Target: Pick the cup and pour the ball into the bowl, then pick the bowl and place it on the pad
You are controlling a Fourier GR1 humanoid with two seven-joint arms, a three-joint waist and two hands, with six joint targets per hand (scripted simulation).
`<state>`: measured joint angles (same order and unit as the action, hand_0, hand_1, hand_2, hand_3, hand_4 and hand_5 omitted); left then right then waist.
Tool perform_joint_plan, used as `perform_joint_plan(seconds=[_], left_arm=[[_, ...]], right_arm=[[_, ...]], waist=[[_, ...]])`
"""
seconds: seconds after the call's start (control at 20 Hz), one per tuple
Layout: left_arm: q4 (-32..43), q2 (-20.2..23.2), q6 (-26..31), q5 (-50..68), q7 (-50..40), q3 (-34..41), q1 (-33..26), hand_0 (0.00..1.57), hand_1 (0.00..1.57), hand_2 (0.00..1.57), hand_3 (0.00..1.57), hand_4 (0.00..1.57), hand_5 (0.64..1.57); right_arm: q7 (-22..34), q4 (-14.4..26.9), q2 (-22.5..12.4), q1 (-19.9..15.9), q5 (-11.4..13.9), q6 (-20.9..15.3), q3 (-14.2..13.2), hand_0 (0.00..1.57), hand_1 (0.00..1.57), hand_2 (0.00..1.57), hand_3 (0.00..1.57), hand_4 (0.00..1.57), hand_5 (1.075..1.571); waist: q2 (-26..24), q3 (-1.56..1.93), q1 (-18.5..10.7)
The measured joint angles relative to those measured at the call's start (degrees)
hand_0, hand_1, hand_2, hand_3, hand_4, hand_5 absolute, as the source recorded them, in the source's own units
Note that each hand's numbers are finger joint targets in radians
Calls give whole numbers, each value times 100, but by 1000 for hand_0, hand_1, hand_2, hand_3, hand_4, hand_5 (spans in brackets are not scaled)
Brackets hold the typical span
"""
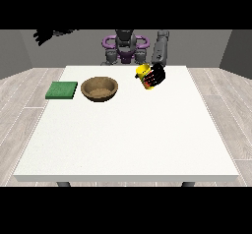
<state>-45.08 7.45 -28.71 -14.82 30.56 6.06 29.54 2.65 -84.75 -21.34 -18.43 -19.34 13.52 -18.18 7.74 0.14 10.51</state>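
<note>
Currently the cup (143, 73) sits at about 1 o'clock on the bench (128, 139), wrapped by the hand at the view's right (155, 76). It reads as a small yellow cup with a red band low on its side, tilted off upright with its mouth leaning toward 10 o'clock. I cannot tell whether it is clear of the bench or just touching it. I cannot make out the ball; it is either inside the cup or too small to see.

Handling, my judgement: the cup looks light and rigid, likely smooth-sided, so it could twist in the fingers during the tip. The side wall at mid-height, where the dark fingers now curl round it, seems the sensible hold. The ball should roll out quickly once the mouth drops.

The bowl (100, 88) sits at 11 o'clock, well apart from the cup, wooden-looking, wide and shallow. I judge it stiff and somewhat heavier; its rim is the obvious place to take it. The green pad (62, 90) lies flat just beside the bowl at 9 o'clock of it, not touching.

Arm pose: the forearm at the view's right comes down steeply from the shoulder, hand low over the bench. The hand at the view's left (45, 35) is raised high and wide, off the bench; fingers look spread, holding nothing.
</note>
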Motion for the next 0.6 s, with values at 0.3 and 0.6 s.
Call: perform_joint_plan(seconds=[0.3,0.6], left_arm=[[150,-303,-789,-1559,-1570,-1101,610,1333,1333,1571,1571,1148,1552],[737,-560,-1001,-3277,-3228,-2233,1319,1261,1261,1571,1571,1110,1562]], right_arm=[[230,604,-41,18,-57,67,-35,0,0,0,233,322,1568],[169,1090,-85,5,-68,151,-113,0,0,0,149,413,1569]], waist=[[-823,14,-142],[-1176,16,-290]])
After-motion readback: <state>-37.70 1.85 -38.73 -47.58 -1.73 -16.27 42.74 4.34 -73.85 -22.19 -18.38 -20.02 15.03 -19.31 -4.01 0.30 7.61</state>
